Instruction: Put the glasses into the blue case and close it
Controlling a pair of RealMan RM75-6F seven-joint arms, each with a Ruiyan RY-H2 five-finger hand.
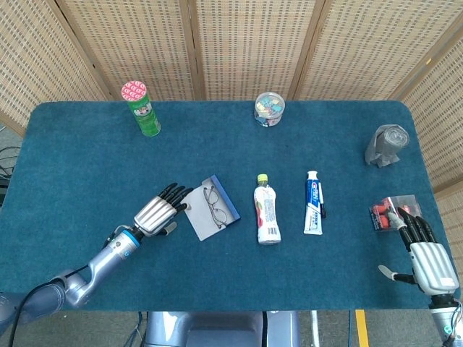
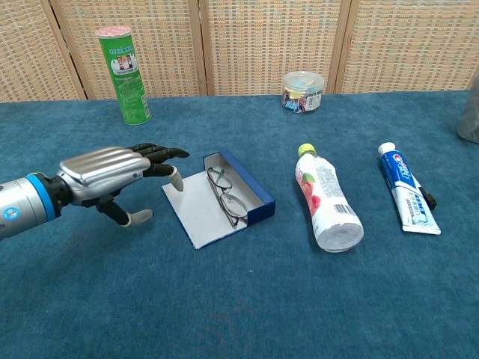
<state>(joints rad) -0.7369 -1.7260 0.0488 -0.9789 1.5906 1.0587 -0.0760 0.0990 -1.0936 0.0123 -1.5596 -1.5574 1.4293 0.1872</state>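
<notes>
The blue case (image 1: pixel 214 208) (image 2: pixel 247 195) lies open in the middle of the table, its pale lid (image 2: pixel 197 212) flat toward my left. The glasses (image 1: pixel 214 207) (image 2: pixel 227 197) lie folded inside the blue tray. My left hand (image 1: pixel 157 212) (image 2: pixel 111 173) hovers just left of the lid, fingers spread and pointing at the case, holding nothing. Its fingertips (image 2: pixel 174 153) are near the lid's edge, apart from it. My right hand (image 1: pixel 428 258) hovers over the table's front right corner, fingers spread, holding nothing; the chest view does not show it.
A drink bottle (image 1: pixel 266 211) (image 2: pixel 325 200) and a toothpaste tube (image 1: pixel 312 203) (image 2: pixel 406 188) lie right of the case. At the back stand a green can (image 1: pixel 142 108) (image 2: pixel 123 74) and a clear jar (image 1: pixel 269 108) (image 2: pixel 301 91). A grey roll (image 1: pixel 385 144) and a red packet (image 1: pixel 388 213) are at right.
</notes>
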